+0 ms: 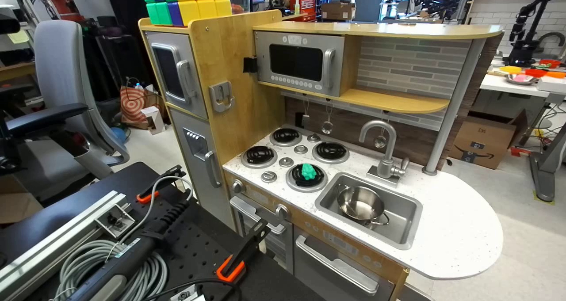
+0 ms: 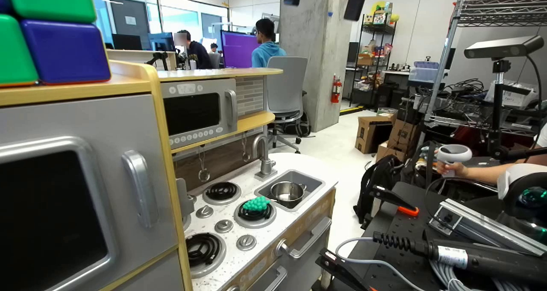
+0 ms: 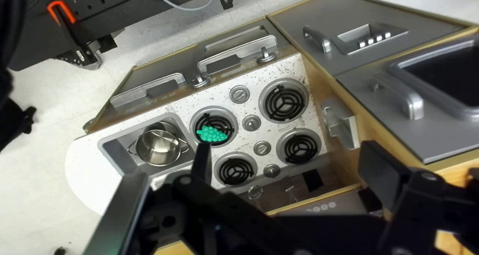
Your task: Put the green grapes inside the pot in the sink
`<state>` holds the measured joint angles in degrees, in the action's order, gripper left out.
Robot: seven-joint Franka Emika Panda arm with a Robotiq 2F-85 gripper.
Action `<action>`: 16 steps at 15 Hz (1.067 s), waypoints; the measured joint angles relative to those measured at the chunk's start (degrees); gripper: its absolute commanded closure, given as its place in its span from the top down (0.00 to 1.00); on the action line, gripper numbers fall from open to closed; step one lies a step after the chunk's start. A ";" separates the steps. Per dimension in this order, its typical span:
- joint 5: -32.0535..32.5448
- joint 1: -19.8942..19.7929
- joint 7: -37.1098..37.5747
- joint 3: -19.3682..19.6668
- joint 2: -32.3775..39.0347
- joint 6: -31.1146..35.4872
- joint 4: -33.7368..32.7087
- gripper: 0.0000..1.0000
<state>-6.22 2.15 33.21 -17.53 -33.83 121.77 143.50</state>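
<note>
- Step in hand: judged to be the approach to the green grapes (image 3: 211,133). Pickup and placement are not yet done.
- Object location: the green grapes rest on the black coil of the front burner (image 1: 305,184), beside the sink (image 1: 400,225). In the wrist view, their stem end points toward the sink.
- Target location: the pot (image 3: 158,147) stands inside the sink, mouth up, with a handle on either side. Whether it sits level cannot be told.
- Gripper state: the gripper (image 3: 288,150) is spread wide, its fingers (image 3: 380,167) well apart, holding nothing. It is above the countertop (image 1: 460,221), touching neither grapes nor pot.
- Alignment: in the wrist view, the green grapes appear off-centre, toward the sink-side finger.
- Next move (recommended): shift toward the sink until the cluster is centred, then descend with the fingers straddling its narrow width. Avoid pressing on the burner.
- Following move (recommended): close on the cluster, lift above the sink rim, traverse to the pot, lower over its mouth and release.
</note>
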 measured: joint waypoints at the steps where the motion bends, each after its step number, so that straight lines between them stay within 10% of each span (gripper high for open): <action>1: 0.58 -1.46 2.19 -0.07 3.18 2.82 -0.01 1.00; 10: 18.67 -10.06 31.82 4.08 35.40 16.40 -10.91 1.00; 16: 18.89 -6.37 30.05 8.03 37.46 16.09 -12.01 1.00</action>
<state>12.67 -4.22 63.26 -9.50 3.62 137.85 131.49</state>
